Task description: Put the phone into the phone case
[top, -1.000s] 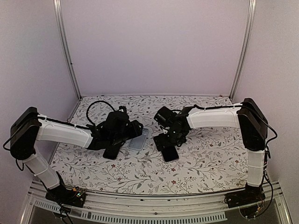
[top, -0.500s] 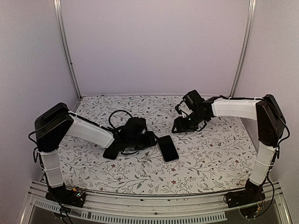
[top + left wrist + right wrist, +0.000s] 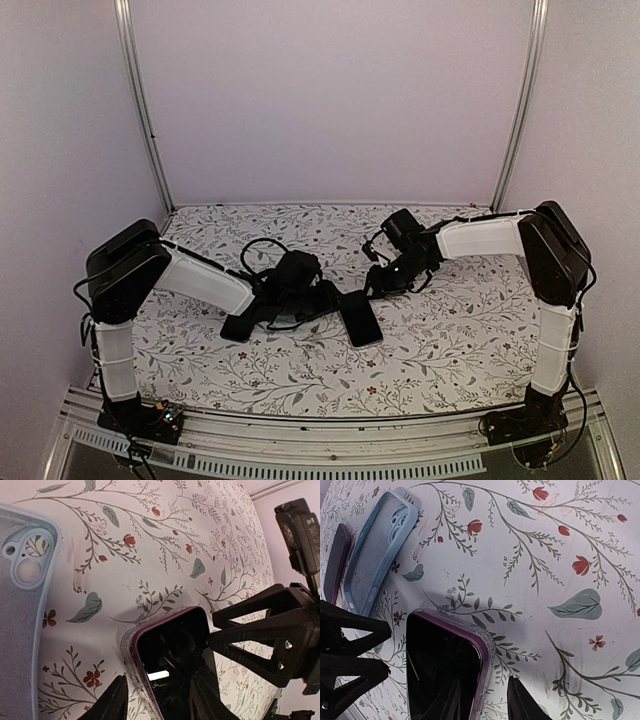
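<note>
Pale blue soft plastic makes up the phone case (image 3: 377, 555), a shallow tray with rounded corners, a raised rim and a camera cut-out. Nothing sits inside it, and it lies ahead and to the left of the right claw (image 3: 485, 697), apart from the phone (image 3: 440, 670). The phone lies flat and screen up directly under both claws, its glossy black glass ringed by a purple lip and, outside that, a band of clear plastic. The right claw is half spread and holds nothing: one finger hangs over the glass, the other over the cloth just outside the phone's rim. The left claw (image 3: 157, 687) is also partly spread, one finger over the glass at the phone's end, the other over the cloth just outside its edge. The two claws face each other across that end of the phone, the right claw's black ribbed fingers pointing at the corner to the left claw's right. A dark purple slab (image 3: 335, 560) lies alongside the blue case on the side farther from the right claw. Everything rests on a white tablecloth (image 3: 560, 540) printed with sprigs, grey-green leaves and small red flowers
</note>
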`<state>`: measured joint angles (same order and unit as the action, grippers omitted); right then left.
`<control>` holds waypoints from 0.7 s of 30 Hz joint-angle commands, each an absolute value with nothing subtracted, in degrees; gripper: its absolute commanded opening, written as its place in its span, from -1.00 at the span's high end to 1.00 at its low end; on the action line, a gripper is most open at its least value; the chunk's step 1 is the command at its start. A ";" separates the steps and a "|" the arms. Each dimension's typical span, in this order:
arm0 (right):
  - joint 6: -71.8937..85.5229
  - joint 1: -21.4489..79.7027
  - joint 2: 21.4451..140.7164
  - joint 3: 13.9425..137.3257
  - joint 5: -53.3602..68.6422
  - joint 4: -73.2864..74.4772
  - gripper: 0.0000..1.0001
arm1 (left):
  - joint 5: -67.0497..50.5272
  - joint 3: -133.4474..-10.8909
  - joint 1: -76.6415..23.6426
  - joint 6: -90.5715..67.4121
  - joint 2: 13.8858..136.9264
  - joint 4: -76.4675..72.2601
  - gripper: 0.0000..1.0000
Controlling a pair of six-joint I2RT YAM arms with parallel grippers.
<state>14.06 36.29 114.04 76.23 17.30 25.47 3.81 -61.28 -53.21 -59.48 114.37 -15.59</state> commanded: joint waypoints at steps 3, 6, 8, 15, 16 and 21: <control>12.97 36.07 116.74 77.20 20.02 23.18 0.41 | 2.19 -62.91 -53.13 -61.69 117.88 -15.26 0.15; 12.66 36.04 117.14 76.93 20.83 22.85 0.56 | 1.47 -63.29 -52.70 -62.75 119.12 -15.19 0.15; 12.49 36.20 117.39 76.71 21.83 22.64 0.66 | 1.32 -63.86 -52.56 -62.93 119.92 -15.29 0.21; 12.37 37.66 117.83 75.21 22.48 22.07 0.74 | 1.76 -64.27 -52.48 -64.11 121.00 -14.22 0.28; 12.45 37.89 117.93 75.05 22.19 22.21 0.77 | 2.14 -64.19 -52.47 -64.44 120.80 -13.50 0.29; 12.79 40.45 117.16 73.50 20.75 22.68 0.85 | 3.37 -63.60 -52.47 -65.09 118.97 -10.49 0.30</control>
<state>13.06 36.73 115.92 75.92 20.69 22.79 2.35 -64.03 -52.80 -64.16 119.04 -15.92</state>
